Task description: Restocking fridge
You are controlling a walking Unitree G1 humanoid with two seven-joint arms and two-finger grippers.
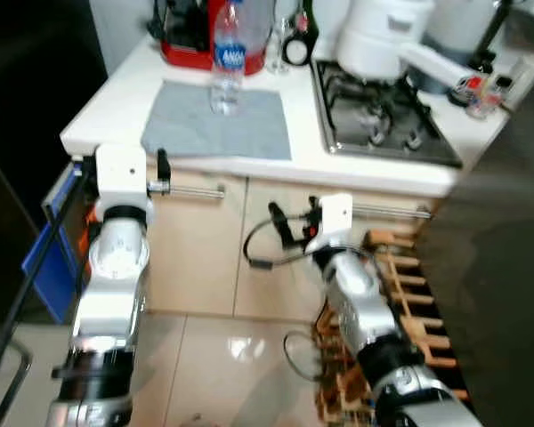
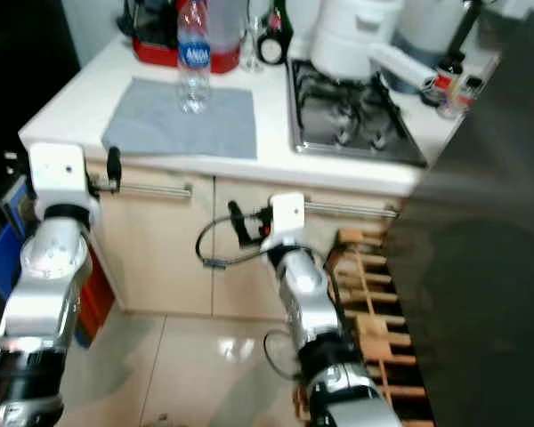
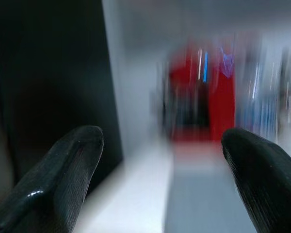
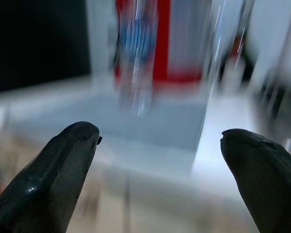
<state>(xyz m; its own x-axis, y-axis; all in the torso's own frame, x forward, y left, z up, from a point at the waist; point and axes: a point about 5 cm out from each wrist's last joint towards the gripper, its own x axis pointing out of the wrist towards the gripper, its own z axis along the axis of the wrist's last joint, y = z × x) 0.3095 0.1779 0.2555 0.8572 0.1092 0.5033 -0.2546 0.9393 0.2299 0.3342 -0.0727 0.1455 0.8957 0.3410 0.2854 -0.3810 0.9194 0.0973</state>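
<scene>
Clear water bottle (image 1: pixel 227 60) on grey mat (image 1: pixel 217 121) — wrist views blurred

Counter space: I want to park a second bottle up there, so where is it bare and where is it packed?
Free: the grey mat around the water bottle, and the white counter strip left of the mat. Crowded: the back edge by the red appliance, and the stove side with the white pot.

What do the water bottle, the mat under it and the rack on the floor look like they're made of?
Water bottle: clear, glossy plastic by the look, since the counter shows through it; blue label band.
Grey mat: matte and flat, probably cloth or silicone; too blurred to tell which.
Rack: pale slats, apparently unfinished wood.
</scene>
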